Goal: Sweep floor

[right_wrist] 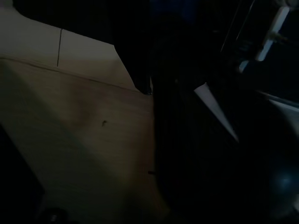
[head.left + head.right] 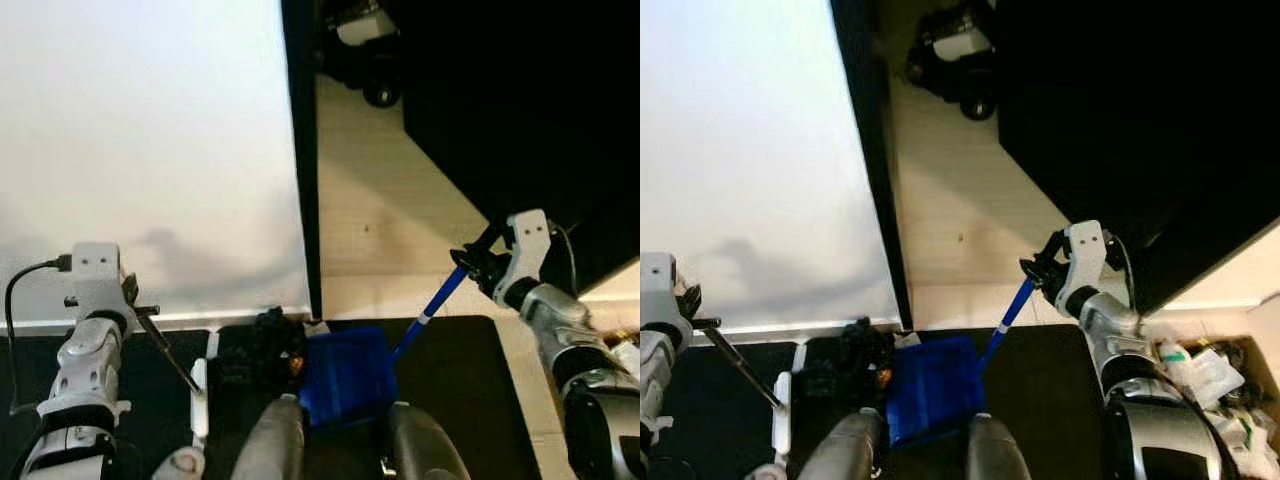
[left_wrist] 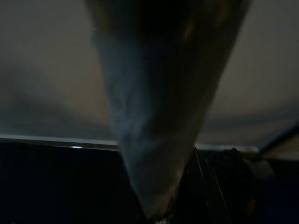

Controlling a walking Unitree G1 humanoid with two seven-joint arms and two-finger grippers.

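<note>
Right gripper [image 2: 478,262] clamped on blue handle [image 2: 432,303] of dustpan [image 2: 348,375], pan low betw. robot's legs on dark mat [image 2: 455,380]. Left gripper [image 2: 135,300] closed round thin dark broom stick [image 2: 170,352], slanting down to white brush head [image 2: 255,352] left of pan. Beyond: white wall panel [image 2: 150,150], dark door edge [image 2: 300,150], pale wood floor [image 2: 380,230] w/ small speck. Wheeled object [image 2: 365,40] far back. Cluttered box [image 2: 1215,385] right of arm.

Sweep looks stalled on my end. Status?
Right gripper shut on blue dustpan handle; dustpan down on dark mat. Left gripper shut on broom stick. Small speck on floor ahead; wheeled base beyond.
</note>
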